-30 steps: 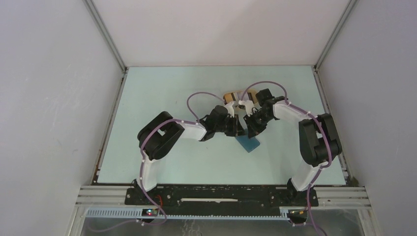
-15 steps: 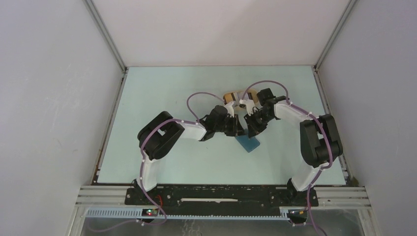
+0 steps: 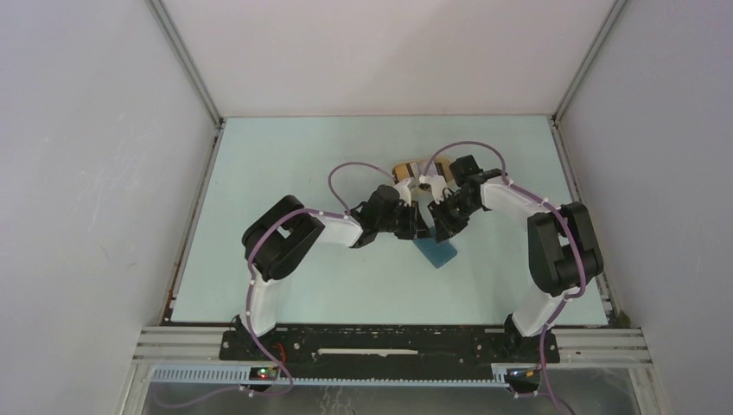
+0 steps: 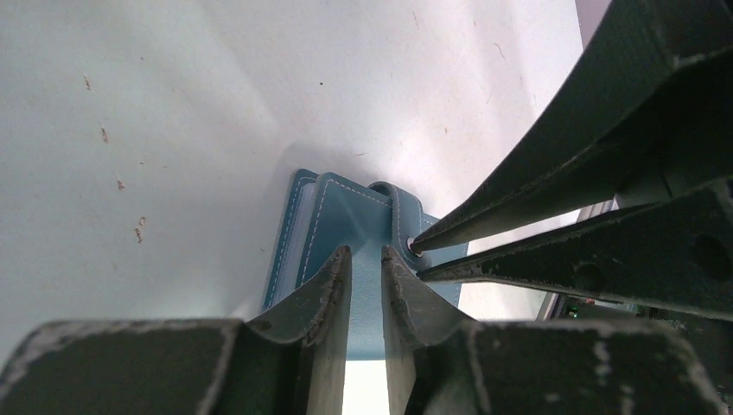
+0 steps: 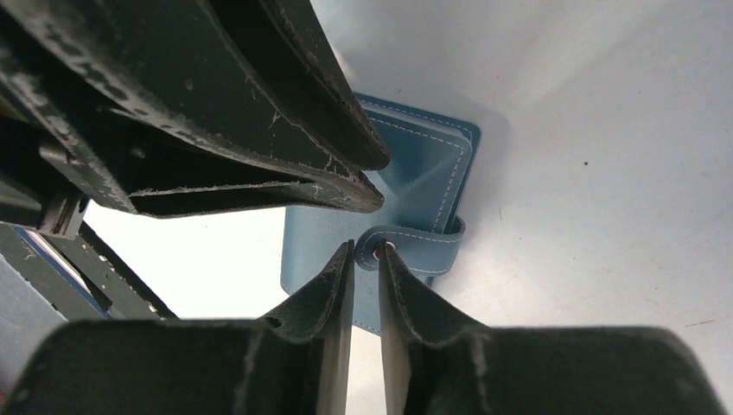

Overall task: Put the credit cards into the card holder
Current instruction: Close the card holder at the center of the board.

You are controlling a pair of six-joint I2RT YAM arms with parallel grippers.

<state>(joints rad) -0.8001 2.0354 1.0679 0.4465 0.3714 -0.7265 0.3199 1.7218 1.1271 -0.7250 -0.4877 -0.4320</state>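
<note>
The teal-blue card holder (image 3: 438, 252) lies folded on the table between both arms. My left gripper (image 3: 422, 227) is down on its cover (image 4: 346, 212), jaws almost closed, and the cover creases up between the tips (image 4: 367, 252). My right gripper (image 3: 437, 226) is closed at the round snap end of the snap tab (image 5: 423, 242), which sits between its tips (image 5: 367, 248). Its fingers (image 4: 536, 173) show in the left wrist view, and the left fingers (image 5: 285, 130) show in the right wrist view. Credit cards can be made out in the tan tray.
A tan oval tray (image 3: 403, 169) stands just behind the two grippers, mostly hidden by the wrists. The pale green table (image 3: 285, 164) is walled by grey panels on the left, right and back.
</note>
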